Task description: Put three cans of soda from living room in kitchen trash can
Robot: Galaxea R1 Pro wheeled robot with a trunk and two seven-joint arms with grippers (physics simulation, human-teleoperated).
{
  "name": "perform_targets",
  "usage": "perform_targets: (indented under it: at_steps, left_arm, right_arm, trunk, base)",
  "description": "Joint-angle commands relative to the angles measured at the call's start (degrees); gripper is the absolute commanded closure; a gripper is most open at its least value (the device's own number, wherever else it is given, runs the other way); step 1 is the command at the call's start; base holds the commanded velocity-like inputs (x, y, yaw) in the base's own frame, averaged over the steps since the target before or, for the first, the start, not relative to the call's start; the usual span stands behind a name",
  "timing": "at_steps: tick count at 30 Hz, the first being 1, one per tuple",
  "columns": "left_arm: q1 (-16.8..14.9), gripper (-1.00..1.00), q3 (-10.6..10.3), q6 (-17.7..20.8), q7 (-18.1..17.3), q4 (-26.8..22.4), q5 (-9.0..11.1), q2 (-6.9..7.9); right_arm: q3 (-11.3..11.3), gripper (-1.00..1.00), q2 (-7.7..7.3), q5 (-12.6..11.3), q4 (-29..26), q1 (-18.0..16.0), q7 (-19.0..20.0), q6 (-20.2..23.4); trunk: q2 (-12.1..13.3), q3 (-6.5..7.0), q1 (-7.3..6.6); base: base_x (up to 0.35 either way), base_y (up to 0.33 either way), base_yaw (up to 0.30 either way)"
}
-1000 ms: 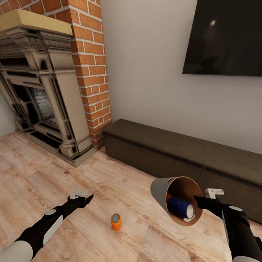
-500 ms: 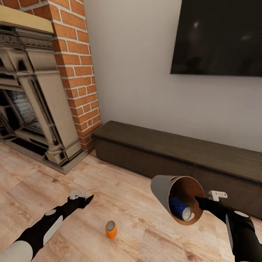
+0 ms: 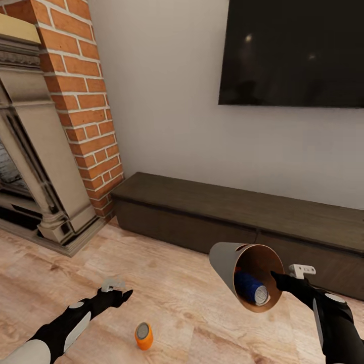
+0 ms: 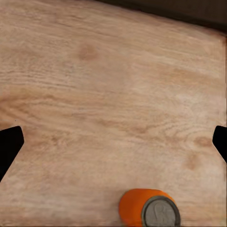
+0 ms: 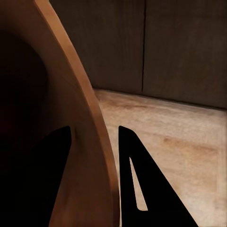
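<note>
The bin (image 3: 230, 268) is hanging tipped on its side above the floor (image 3: 192, 313), its brown mouth facing the camera, and the right gripper (image 3: 277, 277) is pinching its rim: in the right wrist view one finger (image 5: 52, 161) is sitting inside the wall (image 5: 87, 142) and the other outside, jaws clamped on it. A blue can (image 3: 250, 287) is lying inside the bin, grey top showing, just ahead of those jaws. A sliver of orange is peeking at the bin's inner edge; what it is, I cannot tell.

Over on the other side, an orange can (image 3: 143, 336) is standing upright on the floor, near the left gripper (image 3: 121, 293) and a little below it. In the left wrist view the can (image 4: 149, 210) is sitting between the two dark fingertips (image 4: 9, 144) but short of them, nothing touching it; jaws spread wide apart.

Beyond the bin a long dark cabinet (image 3: 242, 217) is running along the wall, a black TV (image 3: 298, 50) above it, a brick fireplace (image 3: 55, 126) off beyond the left gripper.
</note>
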Motion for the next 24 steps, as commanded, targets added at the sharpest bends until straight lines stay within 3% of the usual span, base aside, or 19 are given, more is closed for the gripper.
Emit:
perform_targets:
  at_steps: [1, 2, 5, 7, 10, 15, 18, 24]
  left_arm:
    - [-0.05, -1.00, -0.42, 1.69, 0.08, 1.13, 0.08, -1.29]
    - [-0.19, -1.00, -0.68, 4.13, 0.30, 1.83, 0.15, -2.34]
    - [-0.66, -1.00, -0.81, 8.58, 1.61, 2.45, 0.20, -3.32]
    - [-2.28, -1.00, -0.82, 14.68, 5.05, 2.79, 0.23, -4.32]
    - [-4.43, -1.00, -0.85, 19.19, 7.75, 2.77, 0.23, -5.51]
    - [-7.32, -1.00, -0.97, 21.20, 9.30, 2.94, 0.24, -6.94]
    - [-7.73, -1.00, -0.97, 21.37, 9.70, 2.99, 0.27, -7.14]
    - [-7.92, -1.00, -0.83, 20.92, 10.85, 3.09, 0.28, -7.21]
  right_arm:
    - [0.00, 1.00, 0.04, -0.76, -0.04, -0.03, 0.29, 0.20]
    - [0.00, 1.00, 0.06, -0.74, -0.03, -0.03, 0.28, 0.20]
    - [0.00, 1.00, 0.08, -0.73, -0.02, -0.03, 0.17, 0.21]
    - [0.03, 1.00, 0.15, -0.71, 0.01, -0.03, -0.11, 0.23]
    - [0.07, 1.00, 0.23, -0.70, 0.19, -0.03, -0.28, 0.21]
    - [0.03, 1.00, 0.19, -0.70, 0.47, -0.03, -0.35, 0.21]
    - [0.06, 1.00, 0.20, -0.70, 0.72, -0.03, -0.36, 0.18]
    - [0.08, 1.00, 0.22, -0.70, 0.92, -0.03, -0.36, 0.13]
  trunk:
    - [0.00, 0.01, -0.01]
    - [0.00, 0.02, -0.01]
    - [0.00, 0.02, -0.01]
    - [0.00, 0.02, -0.01]
    - [0.00, 0.02, -0.01]
    - [0.00, 0.02, -0.01]
    - [0.00, 0.02, -0.01]
    - [-2.41, -1.05, 1.31]
  base:
    - [0.045, 0.010, -0.029]
    - [0.029, 0.007, -0.018]
    - [0.019, 0.004, -0.012]
    - [0.008, 0.002, -0.005]
    - [0.003, 0.001, -0.002]
    - [0.000, 0.000, 0.000]
    - [0.000, 0.000, 0.000]
    - [0.000, 0.000, 0.000]
